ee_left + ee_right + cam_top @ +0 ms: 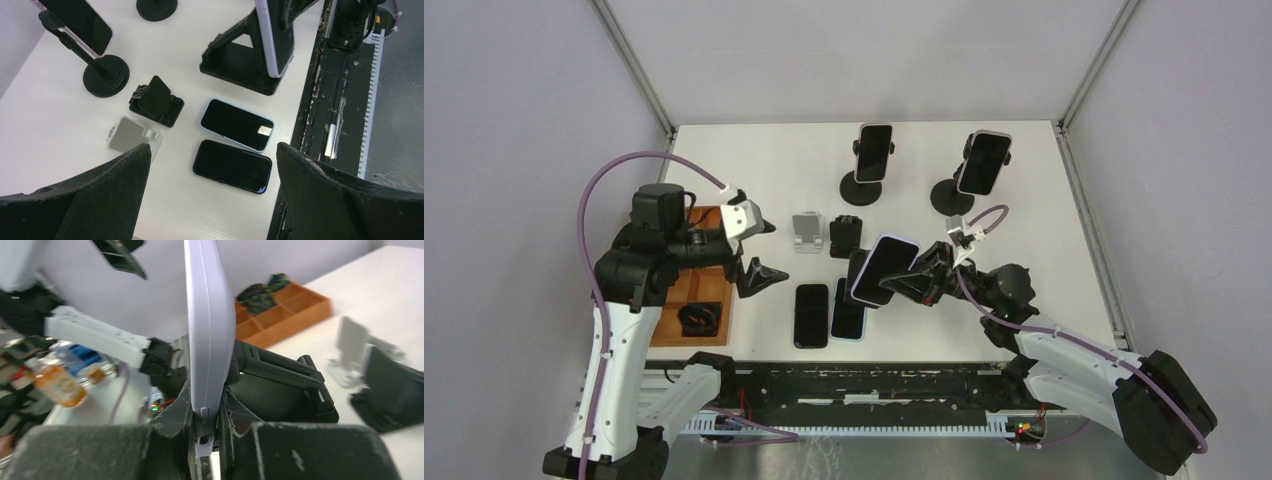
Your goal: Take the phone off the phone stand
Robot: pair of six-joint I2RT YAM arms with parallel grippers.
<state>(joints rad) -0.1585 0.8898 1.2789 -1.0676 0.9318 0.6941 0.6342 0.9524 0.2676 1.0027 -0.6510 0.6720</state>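
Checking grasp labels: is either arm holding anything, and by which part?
Right gripper pinches the lavender-cased phone across front and back at its lower end, by the black stand. Left gripper is open, holding nothing.

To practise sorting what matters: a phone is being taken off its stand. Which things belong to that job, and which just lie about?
Job: lilac phone, its black stand, right fingers.
Lying about: two flat phones, silver stand, wooden tray.

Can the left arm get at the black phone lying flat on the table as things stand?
Probably yes: its jaws stand open well above the black phone, and nothing covers it or lies between.
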